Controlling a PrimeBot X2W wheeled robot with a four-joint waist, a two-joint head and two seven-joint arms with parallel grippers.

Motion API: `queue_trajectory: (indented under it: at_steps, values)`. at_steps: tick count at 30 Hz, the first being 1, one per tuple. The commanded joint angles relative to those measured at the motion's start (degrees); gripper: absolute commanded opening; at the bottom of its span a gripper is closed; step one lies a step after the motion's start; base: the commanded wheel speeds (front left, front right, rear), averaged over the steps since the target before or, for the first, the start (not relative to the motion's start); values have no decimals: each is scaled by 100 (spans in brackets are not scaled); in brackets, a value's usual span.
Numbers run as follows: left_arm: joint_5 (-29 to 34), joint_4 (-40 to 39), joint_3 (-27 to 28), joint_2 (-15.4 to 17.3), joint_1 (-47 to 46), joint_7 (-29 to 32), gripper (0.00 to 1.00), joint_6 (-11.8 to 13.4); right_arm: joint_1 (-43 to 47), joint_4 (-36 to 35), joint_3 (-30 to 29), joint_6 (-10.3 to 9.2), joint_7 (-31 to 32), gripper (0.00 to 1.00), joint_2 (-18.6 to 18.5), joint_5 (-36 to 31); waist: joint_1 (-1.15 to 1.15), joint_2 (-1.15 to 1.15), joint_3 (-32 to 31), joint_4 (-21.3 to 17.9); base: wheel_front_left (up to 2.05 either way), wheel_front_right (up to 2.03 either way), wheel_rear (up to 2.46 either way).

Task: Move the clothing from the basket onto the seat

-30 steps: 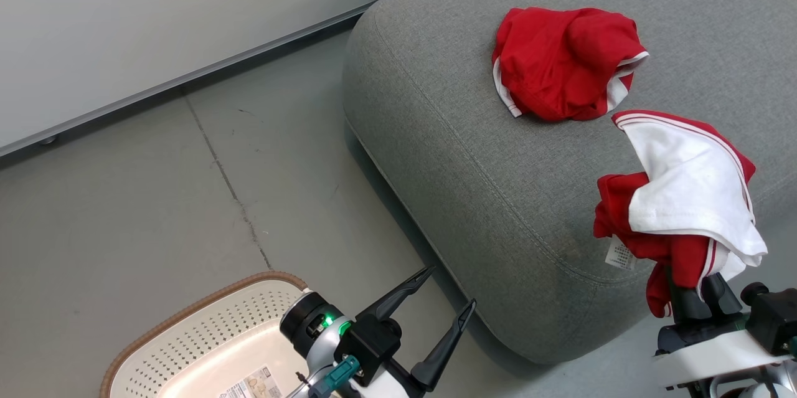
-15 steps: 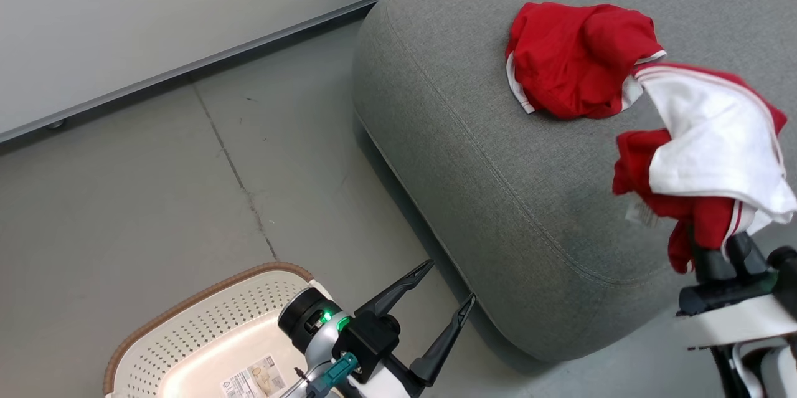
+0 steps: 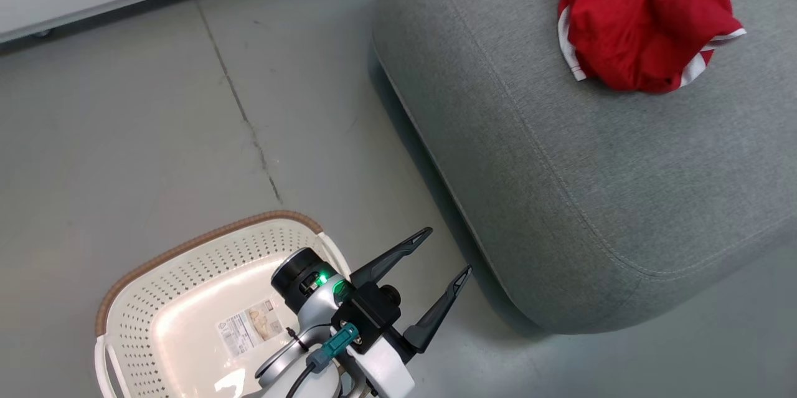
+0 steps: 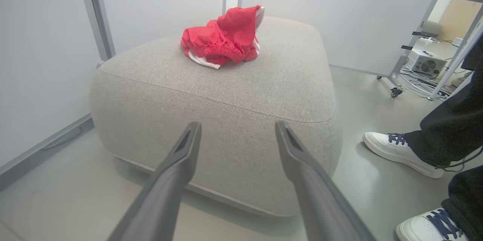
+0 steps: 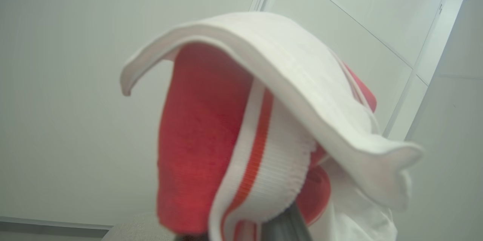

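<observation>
Left gripper (image 3: 449, 250): my fingers spread wide, over the floor between basket (image 3: 205, 237) and seat (image 3: 560, 167) | right gripper (image 5: 277, 229): clamped on my striped garment (image 5: 271, 120), cloth raised before a pale wall | red garment (image 3: 641, 30): bunched on the seat top

**Legible text:** none.

**Entry 1:** white rectangular sticker (image 3: 249, 326) on the inside floor of the basket (image 3: 205, 238). It lies behind the left fingers (image 3: 392, 256) and to their left, next to the wrist. One end carries rows of dark small print and the other a coloured picture panel. The lettering is too small to read.
</observation>
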Motion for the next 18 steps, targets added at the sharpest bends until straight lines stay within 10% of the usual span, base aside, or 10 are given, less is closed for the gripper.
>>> queue_trajectory:
  at_steps: [1,18]
  values:
    - [30,14,-41,94,-184,-4,100,-7,-339,27,-93,1,-32,0,-142,31,0,0,355,223,0,0,0]
    - [154,-57,-428,358,-949,-4,100,-7,-2413,2249,-781,1,-22,0,-1083,176,0,0,1655,931,0,0,0]
